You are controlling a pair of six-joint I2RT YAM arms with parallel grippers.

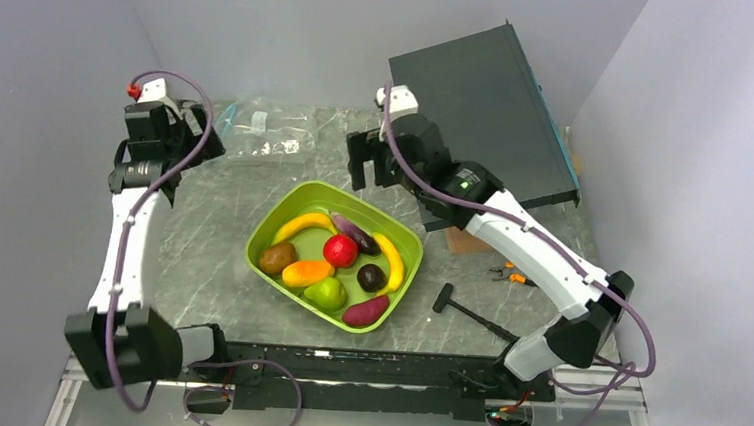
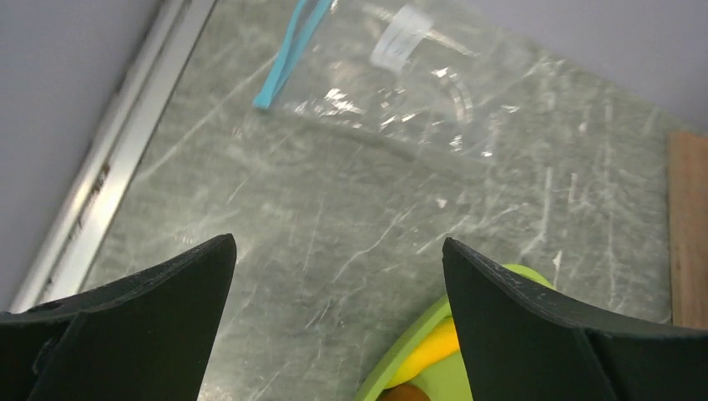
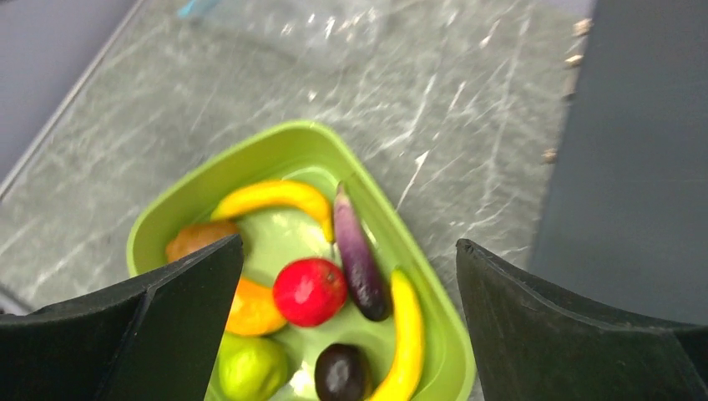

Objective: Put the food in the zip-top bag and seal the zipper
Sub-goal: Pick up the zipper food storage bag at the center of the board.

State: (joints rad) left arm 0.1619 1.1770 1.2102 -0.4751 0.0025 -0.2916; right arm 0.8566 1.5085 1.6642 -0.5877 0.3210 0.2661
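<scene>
The food lies in a lime-green tray (image 1: 272, 228): two yellow bananas (image 1: 302, 224), a red apple (image 1: 340, 251), a green pear (image 1: 325, 293), an orange piece (image 1: 307, 272), a brown piece (image 1: 277, 257), a dark purple plum (image 1: 372, 277), an eggplant (image 1: 355, 234) and a magenta piece (image 1: 366, 311). The clear zip-top bag (image 1: 268, 132) lies flat at the back left, its blue zipper (image 2: 288, 52) at its left end. My left gripper (image 1: 198, 128) is open and empty beside the bag. My right gripper (image 1: 369, 160) is open and empty above the tray's far edge; the apple (image 3: 310, 291) shows between its fingers.
A large black box (image 1: 486, 105) stands at the back right, close to the right arm. A black-handled tool (image 1: 471, 312) and orange-handled pliers (image 1: 511, 275) lie right of the tray. A brown board (image 2: 688, 225) lies under the box. Walls close in on both sides.
</scene>
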